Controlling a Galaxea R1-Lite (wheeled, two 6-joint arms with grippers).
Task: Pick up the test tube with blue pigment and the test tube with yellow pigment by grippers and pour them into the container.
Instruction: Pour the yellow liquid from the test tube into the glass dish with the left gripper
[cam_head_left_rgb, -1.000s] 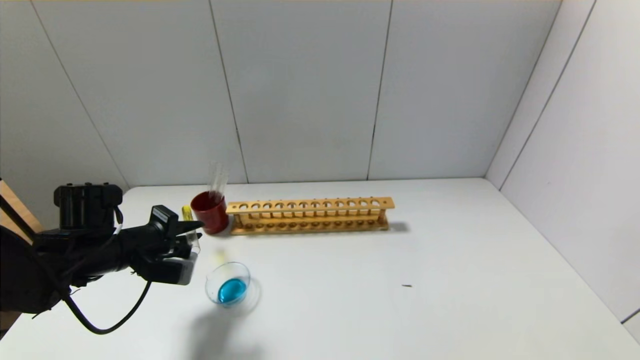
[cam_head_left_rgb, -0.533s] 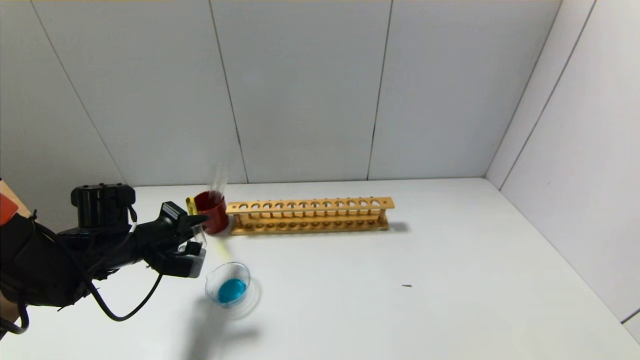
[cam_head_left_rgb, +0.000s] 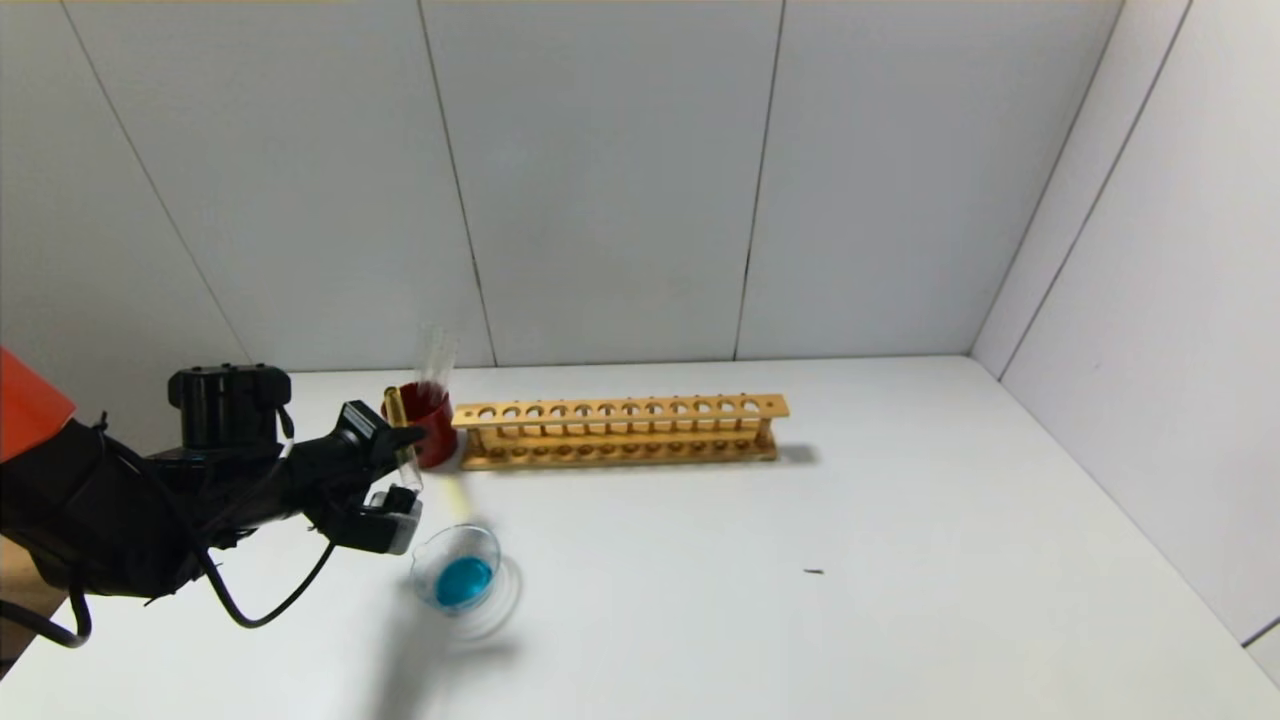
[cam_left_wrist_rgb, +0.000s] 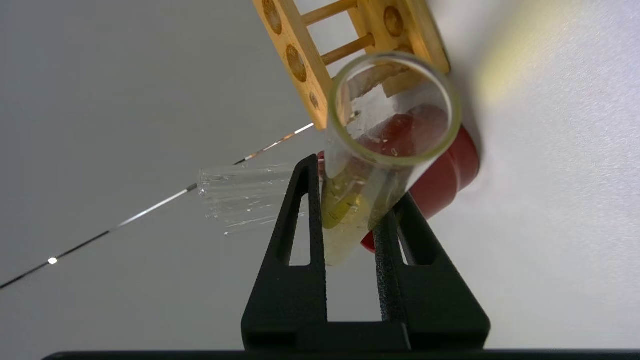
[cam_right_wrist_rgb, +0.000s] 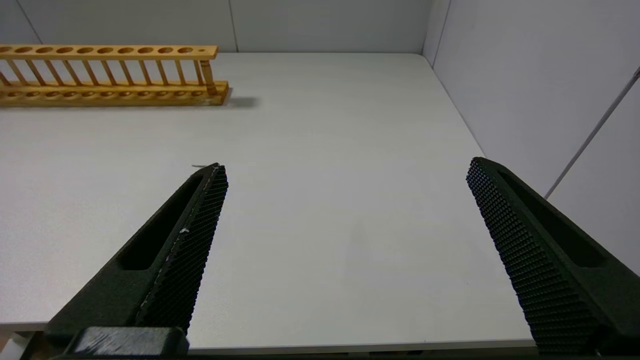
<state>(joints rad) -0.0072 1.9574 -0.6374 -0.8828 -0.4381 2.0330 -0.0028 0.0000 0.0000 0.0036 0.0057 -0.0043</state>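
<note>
My left gripper (cam_head_left_rgb: 400, 440) is shut on the test tube with yellow pigment (cam_head_left_rgb: 395, 405). It holds the tube tilted above the table, yellow end up and open mouth down, just behind-left of the container (cam_head_left_rgb: 488, 545). The container is a low clear beaker with blue liquid in its bottom. In the left wrist view the tube (cam_left_wrist_rgb: 345, 210) sits between the fingers of the left gripper (cam_left_wrist_rgb: 352, 190), its mouth towards the camera. No blue-tipped tube shows. My right gripper (cam_right_wrist_rgb: 347, 165) is open and empty over bare table, out of the head view.
A dark red cup (cam_head_left_rgb: 428, 428) with colourless clear tubes (cam_head_left_rgb: 436, 352) stands right behind the held tube. An empty wooden rack (cam_head_left_rgb: 620, 430) lies to its right. A small dark speck (cam_head_left_rgb: 813, 571) lies on the white table (cam_head_left_rgb: 800, 500). Walls close the back and right.
My left arm has moved forward and right, towards the red cup. The yellow tube has swung more upright, its yellow end higher. The beaker has not moved.
</note>
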